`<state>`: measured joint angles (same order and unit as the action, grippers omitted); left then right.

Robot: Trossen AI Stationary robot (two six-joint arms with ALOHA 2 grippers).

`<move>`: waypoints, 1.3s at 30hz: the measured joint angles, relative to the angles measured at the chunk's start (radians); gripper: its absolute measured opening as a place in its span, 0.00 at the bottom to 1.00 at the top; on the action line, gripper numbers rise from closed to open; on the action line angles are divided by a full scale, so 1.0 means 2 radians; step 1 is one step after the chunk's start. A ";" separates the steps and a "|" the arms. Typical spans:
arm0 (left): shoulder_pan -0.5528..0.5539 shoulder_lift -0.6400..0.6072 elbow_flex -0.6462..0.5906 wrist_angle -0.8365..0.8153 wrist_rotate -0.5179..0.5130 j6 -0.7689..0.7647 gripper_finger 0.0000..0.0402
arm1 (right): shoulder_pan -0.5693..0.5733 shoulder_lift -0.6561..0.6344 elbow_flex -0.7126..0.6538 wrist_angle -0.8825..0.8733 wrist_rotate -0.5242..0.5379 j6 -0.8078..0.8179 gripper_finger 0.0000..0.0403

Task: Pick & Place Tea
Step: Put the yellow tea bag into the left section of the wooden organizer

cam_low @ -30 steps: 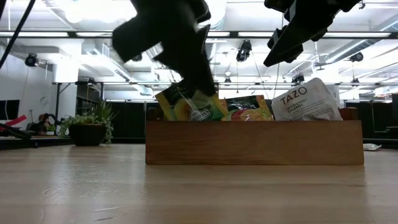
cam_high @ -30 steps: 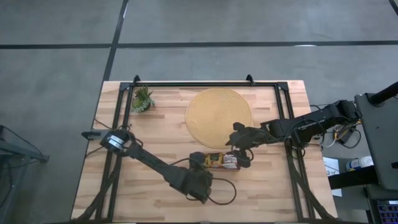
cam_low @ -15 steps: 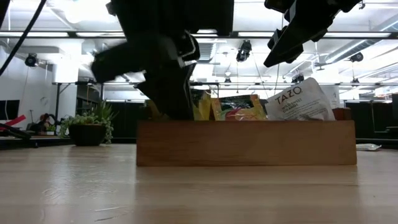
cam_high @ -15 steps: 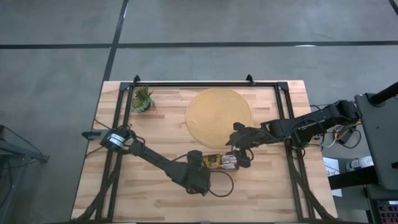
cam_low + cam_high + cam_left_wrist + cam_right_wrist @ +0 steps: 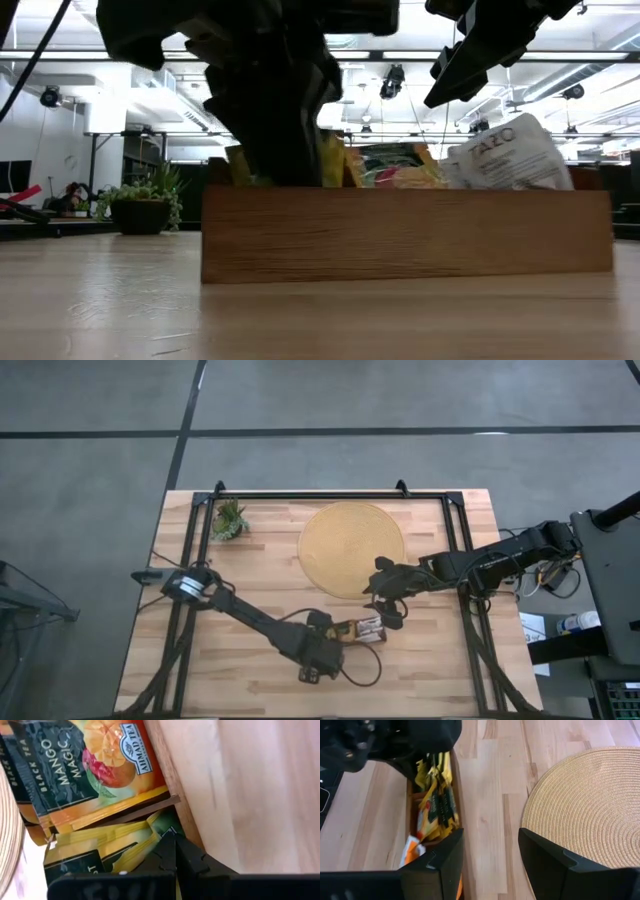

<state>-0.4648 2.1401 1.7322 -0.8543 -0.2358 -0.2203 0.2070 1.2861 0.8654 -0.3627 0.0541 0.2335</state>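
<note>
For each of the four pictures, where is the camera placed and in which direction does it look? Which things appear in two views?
High view: above the table, looking straight down; both arms, round mat, plant.
Low view: at table height, looking level; wooden tray, tea sachets, arms from above.
Left wrist view: on the left arm, looking into the tray; shut left tool.
Right wrist view: on the right arm, looking down; open right tool over bare wood.
Shared: both wrist views show the tray's sachets.

We see a round woven mat (image 5: 352, 547) on the wooden surface (image 5: 250, 575), a small green plant (image 5: 229, 520) near its far left corner, and a wooden tray (image 5: 405, 235) in front of the mat.
</note>
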 joint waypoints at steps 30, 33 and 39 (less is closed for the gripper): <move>-0.031 -0.039 0.068 -0.137 -0.143 -0.053 0.00 | -0.001 -0.003 0.000 -0.049 0.001 0.028 0.46; -0.035 -0.057 0.060 -0.095 -0.135 -0.039 0.00 | -0.001 -0.007 0.000 -0.052 0.001 0.028 0.46; -0.035 -0.066 0.054 -0.065 -0.111 -0.007 0.00 | -0.001 -0.022 0.000 -0.068 0.001 0.035 0.46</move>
<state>-0.5339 2.0090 1.8406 -0.9841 -0.4584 -0.2352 0.2050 1.2414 0.8654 -0.4989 0.0559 0.3037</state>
